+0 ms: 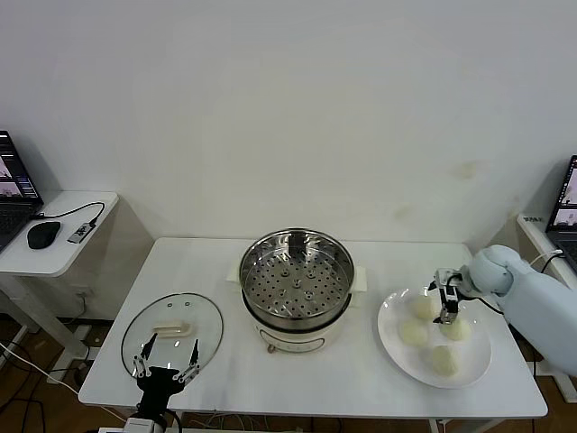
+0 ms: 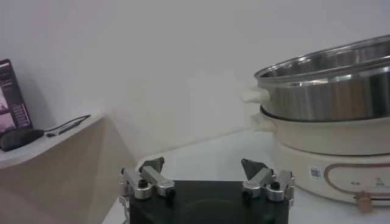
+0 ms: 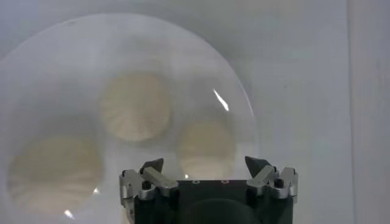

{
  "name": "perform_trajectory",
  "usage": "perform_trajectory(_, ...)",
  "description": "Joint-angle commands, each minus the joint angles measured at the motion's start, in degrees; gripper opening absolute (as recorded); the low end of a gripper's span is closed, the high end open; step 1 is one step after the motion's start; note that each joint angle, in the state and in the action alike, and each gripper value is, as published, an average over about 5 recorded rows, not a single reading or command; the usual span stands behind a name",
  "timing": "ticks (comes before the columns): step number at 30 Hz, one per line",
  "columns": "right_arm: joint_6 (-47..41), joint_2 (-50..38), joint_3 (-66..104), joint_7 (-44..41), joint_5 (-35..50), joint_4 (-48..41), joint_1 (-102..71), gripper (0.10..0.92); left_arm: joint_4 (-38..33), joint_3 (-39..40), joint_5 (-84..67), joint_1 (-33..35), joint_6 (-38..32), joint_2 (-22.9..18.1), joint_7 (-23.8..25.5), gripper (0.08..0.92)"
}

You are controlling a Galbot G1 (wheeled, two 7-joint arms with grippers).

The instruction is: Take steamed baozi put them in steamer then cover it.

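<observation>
The left gripper (image 1: 165,367) sits nearest, at the table's (image 1: 297,383) front left edge, jaws spread and empty, just before the lid (image 1: 172,331) lying flat beside the steamer (image 1: 296,287). The lid's bar handle faces up and its long axis runs roughly left to right across the table. The steamer stands mid-table, mouth up, its perforated tray bare. To its right, four baozi (image 1: 433,333) rest on a white plate (image 1: 389,341); being round, they have no long axis to speak of. The right gripper (image 1: 446,299) hangs over the plate's back half, jaws released with nothing between them, pointing down, close above the two back buns. The step in hand looks like the first pick. To do it well, I would centre the jaws over one bun, come straight down so neighbours are not nudged, and close gently, since soft dough would likely dent or slip.
</observation>
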Motion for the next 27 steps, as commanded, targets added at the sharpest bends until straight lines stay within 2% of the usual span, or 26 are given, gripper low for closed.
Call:
perform_trajectory(1,0.1,2.6,-1.9,-0.9,0.0,-3.4,1.9,0.82,0.0,-0.1,0.1,0.0,0.0,0.0,0.0,0.823)
perform_trajectory(14,-0.7,3.0,-1.8,-0.8,-1.1,-4.5,1.8,0.618,0.3,-0.3,0.0,0.0,-0.2,0.0,-0.1,0.823)
perform_trajectory(21,-0.5,1.9,-2.4,-1.0,-0.7,-3.2,2.6,0.591,0.1,-0.3,-0.3,0.1,-0.2,0.1,-0.1,0.823)
perform_trajectory(27,-1.2,-2.8,-5.1,-1.8,3.8,3.8,7.2,0.592,0.1,-0.4,-2.0,0.2,-0.2,0.2,-0.1,0.823)
